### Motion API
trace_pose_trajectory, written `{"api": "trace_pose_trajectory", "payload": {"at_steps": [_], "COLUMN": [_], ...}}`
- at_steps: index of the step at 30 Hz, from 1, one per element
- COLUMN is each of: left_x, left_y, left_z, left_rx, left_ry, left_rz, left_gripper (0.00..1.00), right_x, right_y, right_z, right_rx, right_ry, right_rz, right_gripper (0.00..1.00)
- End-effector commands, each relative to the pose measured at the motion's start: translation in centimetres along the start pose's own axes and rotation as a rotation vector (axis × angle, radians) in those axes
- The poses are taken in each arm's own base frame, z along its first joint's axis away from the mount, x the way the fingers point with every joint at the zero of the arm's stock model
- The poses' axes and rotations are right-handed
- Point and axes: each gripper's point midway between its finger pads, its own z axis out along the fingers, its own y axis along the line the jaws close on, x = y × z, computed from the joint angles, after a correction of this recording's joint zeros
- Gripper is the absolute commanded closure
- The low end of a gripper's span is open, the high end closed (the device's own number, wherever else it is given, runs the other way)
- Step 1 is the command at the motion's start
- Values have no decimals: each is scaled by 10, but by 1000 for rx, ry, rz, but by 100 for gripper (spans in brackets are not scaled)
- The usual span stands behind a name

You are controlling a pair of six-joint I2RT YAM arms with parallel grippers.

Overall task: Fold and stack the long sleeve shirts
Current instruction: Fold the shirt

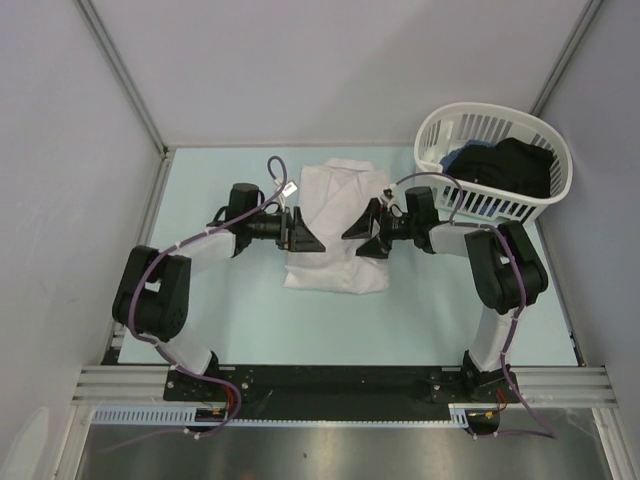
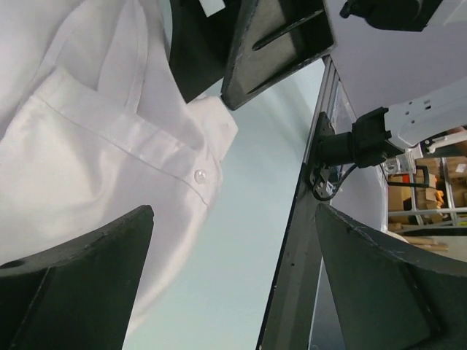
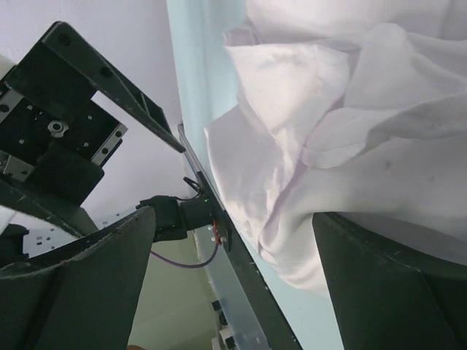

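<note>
White shirt [image 1: 330, 272] beneath left gripper [image 1: 311, 233] and right gripper [image 1: 363, 235] (both spread-jawed)

Edges of white shirt [image 1: 335, 190] hidden beneath left claw [image 1: 305, 232] and right claw [image 1: 365, 232]

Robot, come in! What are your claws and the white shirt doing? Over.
Both open: left gripper and right gripper, flanking the white shirt. Shirt folded on the table, not held. The basket sits far right, clear of it.

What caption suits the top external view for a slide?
Left gripper and right gripper, both open, face each other over a white shirt; far right, a basket of dark clothes.
</note>
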Motion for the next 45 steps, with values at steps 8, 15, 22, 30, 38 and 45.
{"api": "trace_pose_trajectory", "payload": {"at_steps": [8,15,22,30,38,45], "left_x": [-21,2,21,34,56,75], "left_y": [-2,18,9,15,25,49], "left_z": [-19,-14,-1,0,10,16], "left_rx": [-74,-124,-93,-121,-126,-182], "left_ry": [-67,-19,34,62,139,195], "left_rz": [63,-2,13,3,58,35], "left_gripper": [1,17,32,33,32,33], "right_x": [-3,7,-22,12,16,-9], "right_y": [22,3,74,27,-2,-18], "right_z": [-24,-54,-15,16,26,45], "right_rx": [116,221,-1,114,191,181], "right_ry": [49,113,-9,66,63,-11], "right_rz": [-105,-77,-106,-7,-21,-49], "right_gripper": [6,19,28,23,18,16]}}
